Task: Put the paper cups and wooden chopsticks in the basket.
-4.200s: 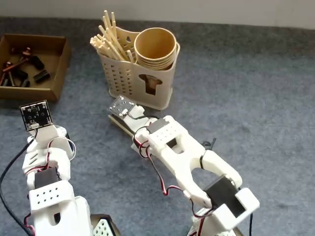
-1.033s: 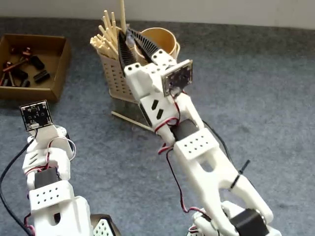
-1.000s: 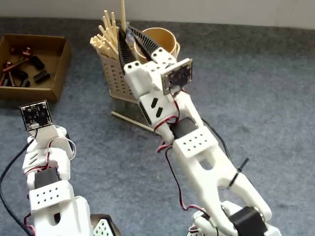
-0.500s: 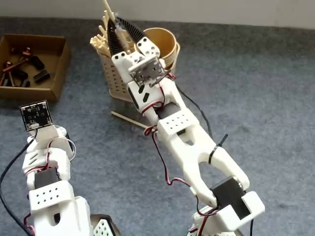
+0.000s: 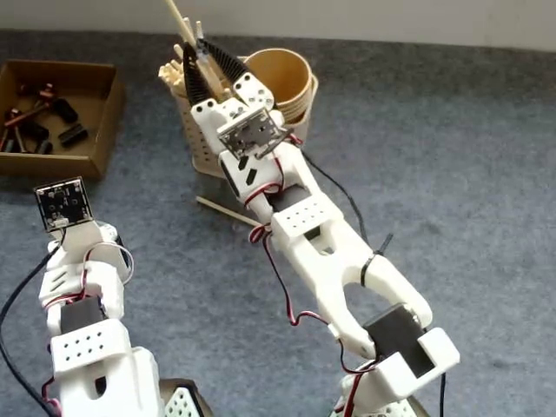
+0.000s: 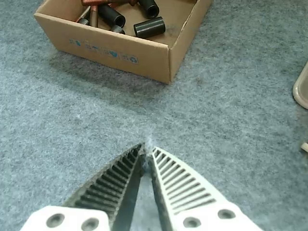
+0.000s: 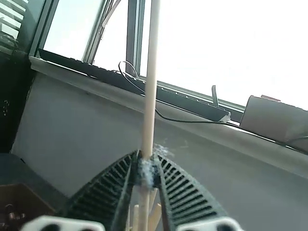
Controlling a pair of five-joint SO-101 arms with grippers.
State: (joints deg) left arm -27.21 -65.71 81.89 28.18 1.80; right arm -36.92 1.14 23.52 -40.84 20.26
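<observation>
One wooden chopstick (image 5: pixel 179 16) is clamped in the right pincer (image 5: pixel 198 50), tilted a little off upright, just above the basket (image 5: pixel 201 149); in the right wrist view the same stick (image 7: pixel 151 72) rises from between the ribbed fingers (image 7: pixel 115 185) of that pincer (image 7: pixel 146 171), which press on it from both sides; under it a bundle of chopsticks (image 5: pixel 176 75) stands in one side of the cream, perforated basket, and stacked paper cups (image 5: pixel 274 80) sit in the other side; a loose chopstick (image 5: pixel 226 212) lies flat on the grey desk (image 5: pixel 452 174) just in front of the basket, one end running under the right arm; the left pincer (image 6: pixel 146 153) has its fingers together and empty, low over the bare desk; near it, well apart from the basket, sits a cardboard box (image 6: pixel 120 48) holding dark parts (image 6: pixel 149 27); the box (image 5: pixel 97 143) shows at the desk's edge from above too.
</observation>
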